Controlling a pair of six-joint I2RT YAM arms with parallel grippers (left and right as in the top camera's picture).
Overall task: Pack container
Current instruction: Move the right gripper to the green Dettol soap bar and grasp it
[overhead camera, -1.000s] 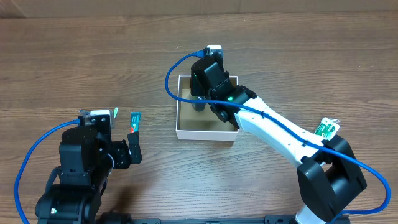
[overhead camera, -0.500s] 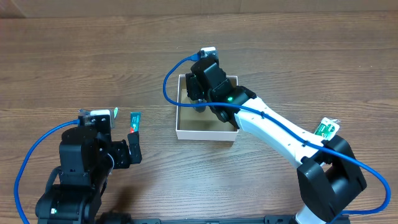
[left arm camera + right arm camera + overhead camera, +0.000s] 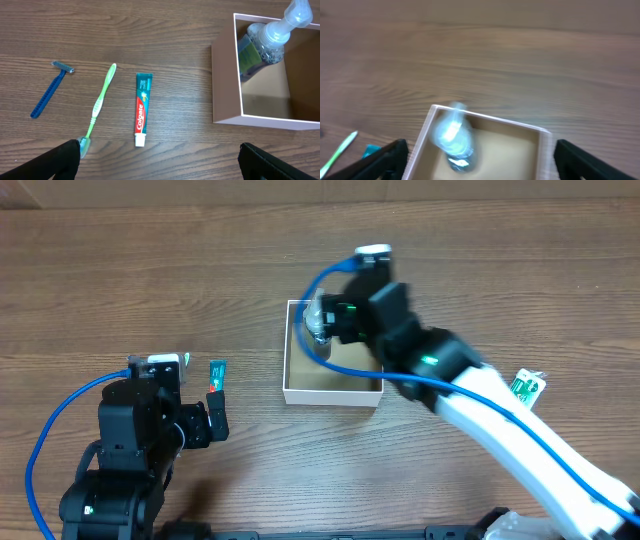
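Observation:
The container (image 3: 333,390), a shallow white-walled box with a brown floor, sits mid-table. A clear bottle (image 3: 320,328) with dark liquid and a pump top stands in its far left corner, seen blurred in the right wrist view as the bottle (image 3: 452,136). My right gripper (image 3: 337,330) hovers above the container (image 3: 485,118), open, its jaws wide on either side and touching nothing. My left gripper (image 3: 162,165) is open high over the table, left of the container (image 3: 225,85). In front of it lie a blue razor (image 3: 50,90), a green toothbrush (image 3: 100,102) and a toothpaste tube (image 3: 142,110).
A green and white packet (image 3: 524,387) lies at the right of the table beside the right arm. The toothpaste tube (image 3: 216,372) shows just beyond the left arm in the overhead view. Bare wood surrounds the container.
My right gripper has opened and let go of the bottle, which now stands in the container. The right arm has lifted and drawn back. The left arm has not moved.

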